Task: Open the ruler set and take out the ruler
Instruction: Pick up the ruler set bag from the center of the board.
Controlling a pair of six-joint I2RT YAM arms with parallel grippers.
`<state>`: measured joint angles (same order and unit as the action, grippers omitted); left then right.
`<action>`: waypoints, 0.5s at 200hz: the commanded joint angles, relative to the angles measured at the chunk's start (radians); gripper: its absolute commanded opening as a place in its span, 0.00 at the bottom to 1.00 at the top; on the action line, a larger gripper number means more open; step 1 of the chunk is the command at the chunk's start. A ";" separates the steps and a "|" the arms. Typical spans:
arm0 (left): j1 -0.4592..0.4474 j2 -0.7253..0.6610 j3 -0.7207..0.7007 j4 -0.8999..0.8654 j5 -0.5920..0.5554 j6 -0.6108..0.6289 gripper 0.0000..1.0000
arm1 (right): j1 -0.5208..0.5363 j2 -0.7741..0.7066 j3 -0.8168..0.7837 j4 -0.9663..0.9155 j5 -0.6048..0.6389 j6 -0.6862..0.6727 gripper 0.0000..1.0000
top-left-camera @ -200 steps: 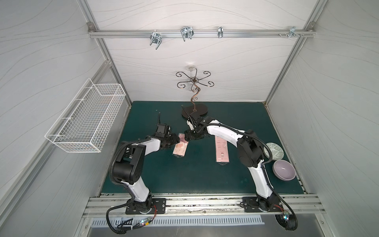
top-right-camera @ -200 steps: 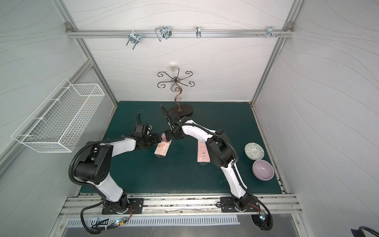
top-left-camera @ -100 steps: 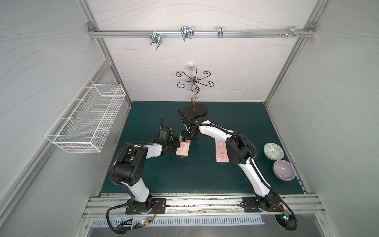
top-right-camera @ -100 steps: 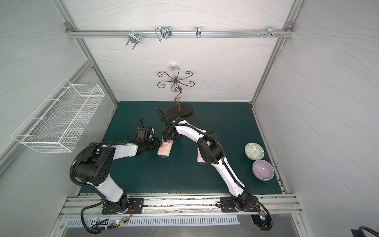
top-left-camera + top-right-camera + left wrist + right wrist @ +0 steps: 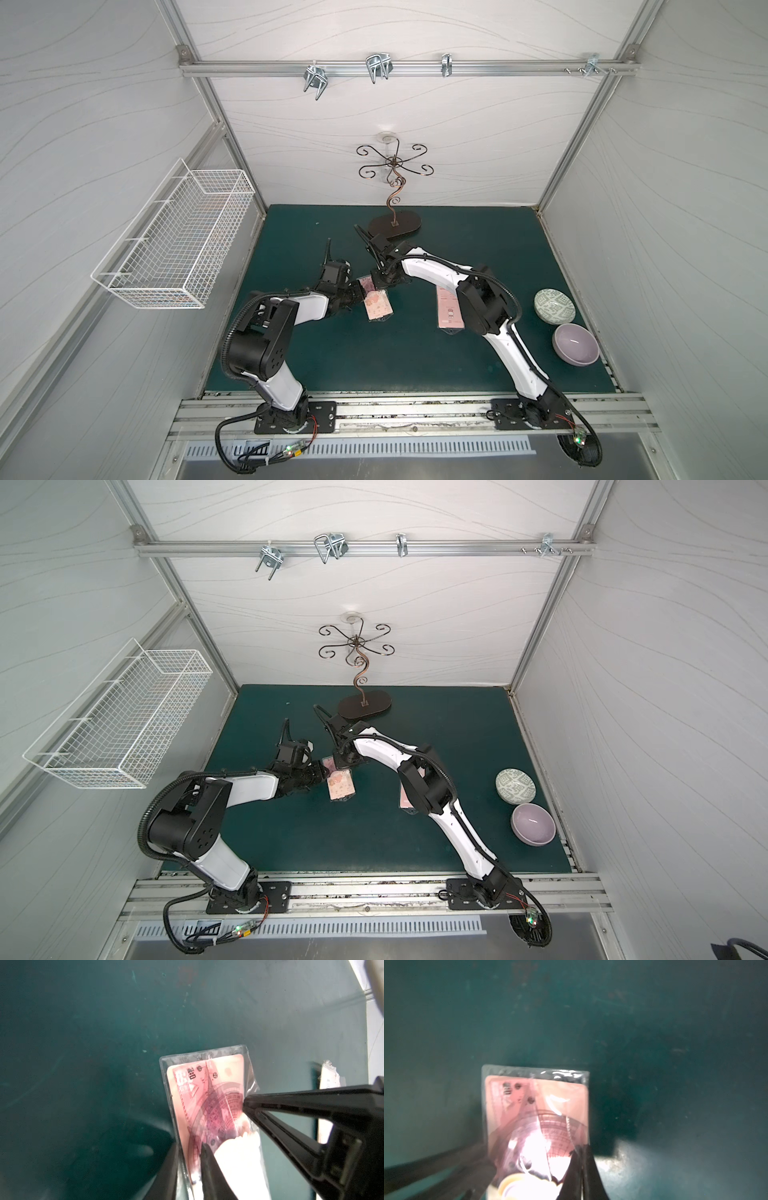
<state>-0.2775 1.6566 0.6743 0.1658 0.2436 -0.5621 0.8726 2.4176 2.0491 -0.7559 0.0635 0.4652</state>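
Moved since a second ago: both pincers have closed in. The right one stood spread over the far end then, and the left one has narrowed.
Wire basket [image 5: 174, 245]: on the left wall, well apart from the work.
Left pincer [image 5: 190, 1167]: reaches in from the left and pinches one long edge of the ruler set [image 5: 378, 309] near its far end.
Ruler set: mid-worktop [image 5: 478, 249], between the two pincers. It is a clear sleeve of pink pieces, its long axis running far to near and leaning a little rightward at the near end. Whether that near end rests on the worktop I cannot tell.
Right pincer [image 5: 581, 1169]: comes down from the far side, pressed together on the film at the opposite long edge of the same end.
Relation that matters: both arms hold the one end, so neither is nearer, and the sleeve trails away from them toward the near rail. I judge the mouth lies between them and the pieces would slide out along the long axis.
Second packet [image 5: 449, 309]: flat, just beside the right arm's elbow.
Bowls: patterned bowl [image 5: 555, 305] and lilac bowl [image 5: 575, 344], far right, well apart.
Left wrist view: crisp protractor [image 5: 216, 1113] arcs, with the right pincer's tip at the edge.
Right wrist view: blurred and glaring.
Top views: show the layout only; the grips are too small to read.
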 commanded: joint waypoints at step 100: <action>0.095 -0.077 -0.152 0.052 0.131 -0.099 0.60 | -0.102 -0.282 -0.372 0.219 -0.289 0.043 0.00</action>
<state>-0.2356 1.5814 0.5846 0.2531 0.3107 -0.6117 0.8356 2.2547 1.7786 -0.6292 -0.0509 0.4633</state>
